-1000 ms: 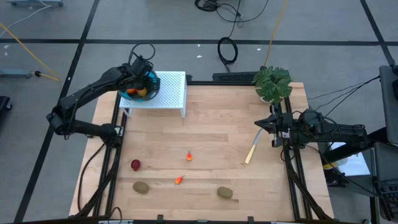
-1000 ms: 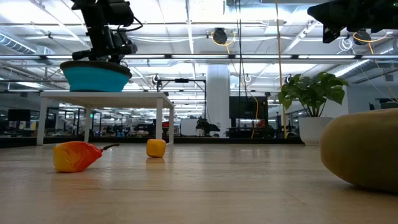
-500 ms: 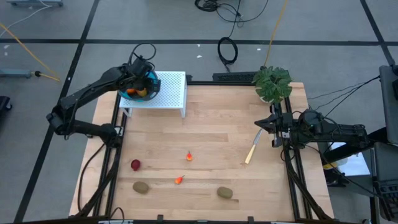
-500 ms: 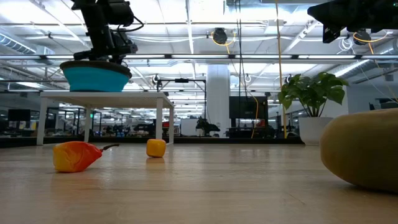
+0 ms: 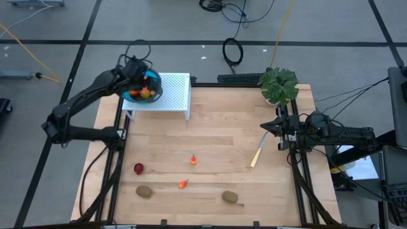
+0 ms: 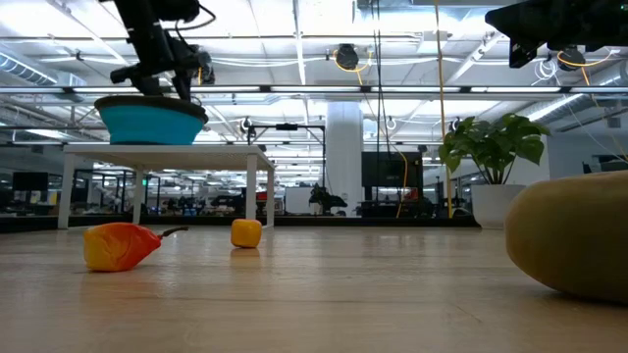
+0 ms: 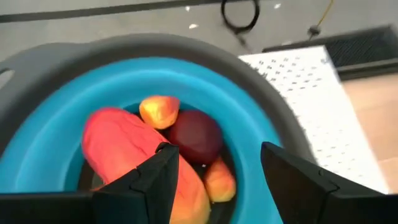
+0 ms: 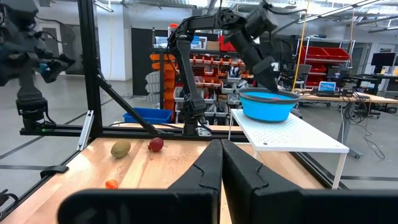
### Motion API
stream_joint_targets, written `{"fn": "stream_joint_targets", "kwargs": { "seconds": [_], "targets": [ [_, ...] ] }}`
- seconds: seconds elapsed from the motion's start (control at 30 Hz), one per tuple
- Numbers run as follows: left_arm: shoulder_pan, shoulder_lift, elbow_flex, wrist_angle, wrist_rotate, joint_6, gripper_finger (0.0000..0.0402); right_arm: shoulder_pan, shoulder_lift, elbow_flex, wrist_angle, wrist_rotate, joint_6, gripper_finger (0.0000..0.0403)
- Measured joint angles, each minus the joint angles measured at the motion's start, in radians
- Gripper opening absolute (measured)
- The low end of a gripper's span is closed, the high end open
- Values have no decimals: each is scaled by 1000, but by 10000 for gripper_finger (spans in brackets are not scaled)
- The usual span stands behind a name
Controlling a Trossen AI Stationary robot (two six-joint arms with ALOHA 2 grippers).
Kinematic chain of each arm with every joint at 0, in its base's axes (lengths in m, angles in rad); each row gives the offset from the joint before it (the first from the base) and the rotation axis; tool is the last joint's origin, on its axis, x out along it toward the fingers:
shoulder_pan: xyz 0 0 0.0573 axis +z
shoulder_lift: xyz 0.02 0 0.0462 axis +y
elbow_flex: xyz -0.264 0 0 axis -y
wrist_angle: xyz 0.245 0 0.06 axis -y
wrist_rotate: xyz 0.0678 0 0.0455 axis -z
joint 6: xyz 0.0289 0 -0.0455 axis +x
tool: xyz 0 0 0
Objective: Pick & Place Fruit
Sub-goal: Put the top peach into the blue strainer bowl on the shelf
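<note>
We judge this to be the release step: our left gripper [image 7: 214,180] hovers over the blue bowl [image 5: 154,90] on the white stand [image 5: 175,92], fingers spread and gripping nothing, with a large red-orange fruit [image 7: 134,155], a dark red ball [image 7: 196,137] and small orange pieces lying inside. Next we must reach a fruit on the table, perhaps the red ball [image 5: 138,168] or a kiwi [image 5: 144,191]. Our right gripper [image 5: 280,127] waits at the table's right edge, fingers pressed together.

1. A blue bowl [image 5: 145,89] is sitting on a white perforated stand [image 5: 172,92] at the desk's [image 5: 222,137] far left corner.
2. A potted leafy plant [image 5: 278,84] is standing at the far right corner.
3. A pale yellow utensil [image 5: 258,150] is lying flat near the right edge.
4. Black cables [image 5: 233,49] are lying coiled on the floor beyond.
</note>
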Motion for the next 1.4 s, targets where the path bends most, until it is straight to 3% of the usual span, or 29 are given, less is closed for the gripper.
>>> {"fn": "stream_joint_targets", "kwargs": {
  "seconds": [0.27,0.6,0.77,0.9,1.17,1.4],
  "targets": [
    [-87,-103,0,-1,108,-120,228,0,0,0,0,0,0,0],
    [-366,-112,0,24,133,-260,227,0,0,0,0,-1,0,0],
    [-516,-88,0,115,121,-332,227,0,0,0,0,-4,0,0],
    [-631,-54,0,173,54,-393,227,0,0,0,0,-4,21,0],
    [-815,45,0,205,-2,-569,227,0,0,0,-41,-13,57,0],
    [-919,155,0,233,-9,-725,227,0,-1,0,-109,-137,61,0]
  ]
}}
